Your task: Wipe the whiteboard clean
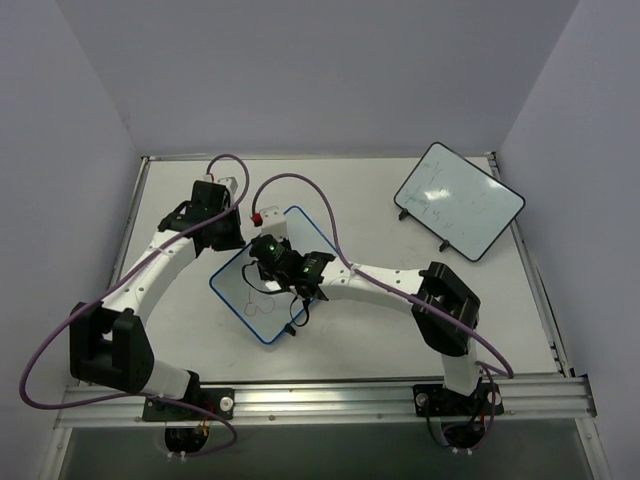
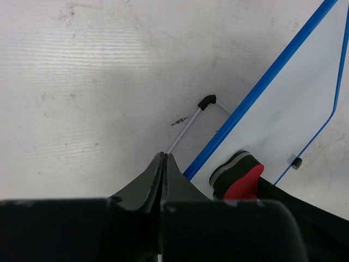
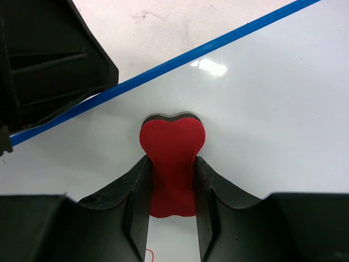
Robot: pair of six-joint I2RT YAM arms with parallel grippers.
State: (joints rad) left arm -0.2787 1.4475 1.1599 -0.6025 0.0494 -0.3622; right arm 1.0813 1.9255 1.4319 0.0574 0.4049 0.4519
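The whiteboard (image 1: 250,300) with the blue frame lies in the middle of the table. It also shows in the left wrist view (image 2: 294,114) and the right wrist view (image 3: 272,109). My right gripper (image 3: 172,161) is shut on a red eraser (image 3: 172,142), which is pressed on the board close to its blue edge. The eraser also shows in the left wrist view (image 2: 240,177). A thin drawn line (image 1: 258,305) remains on the board's near part. My left gripper (image 2: 163,157) is shut and empty, over the table beside the board's left edge.
A black-framed whiteboard (image 1: 458,200) with faint marks stands at the back right. One black-tipped wire foot (image 2: 206,101) of the blue board sticks out onto the table. Purple cables loop over both arms. Walls enclose the table on three sides.
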